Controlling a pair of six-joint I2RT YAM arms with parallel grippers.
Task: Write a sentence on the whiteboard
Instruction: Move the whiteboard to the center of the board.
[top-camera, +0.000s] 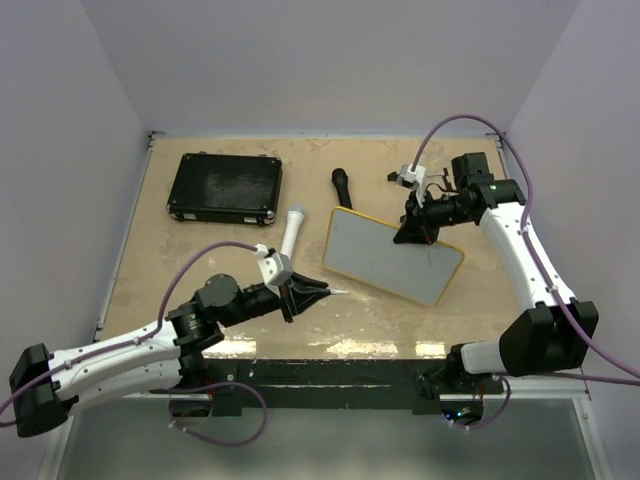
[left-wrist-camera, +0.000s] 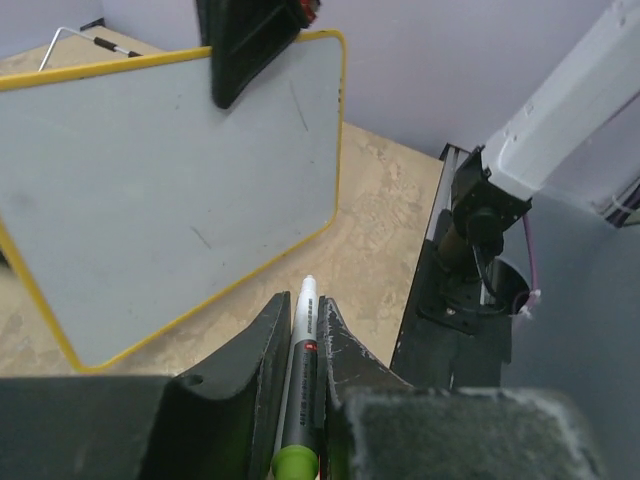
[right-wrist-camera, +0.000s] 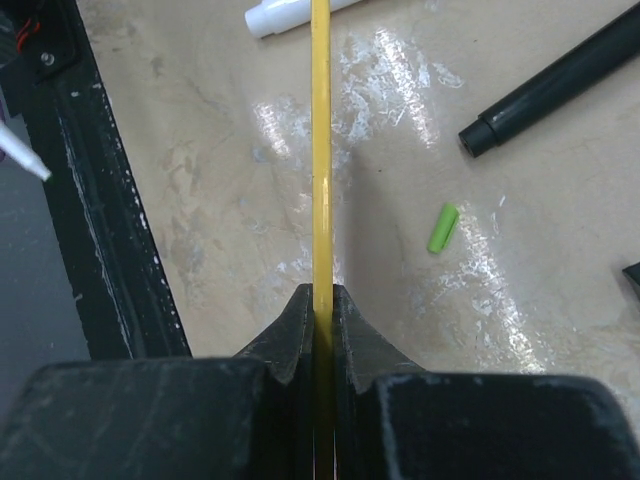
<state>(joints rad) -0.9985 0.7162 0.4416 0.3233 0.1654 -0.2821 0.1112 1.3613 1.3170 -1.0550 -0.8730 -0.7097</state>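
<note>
The whiteboard, white with a yellow rim, is held up above mid-table, tilted. My right gripper is shut on its far rim; the right wrist view shows the yellow rim edge-on between my right gripper's jaws. My left gripper is shut on a grey marker with a white tip and holds it just in front of the board's near left corner, apart from it. In the left wrist view the marker sits between my left gripper's jaws, pointing past the board. No green words show on the board, only faint thin marks.
A black case lies at the back left. A white cylinder lies left of the board, and a black cylinder behind its far left corner. A small green cap lies on the table under the board's far side.
</note>
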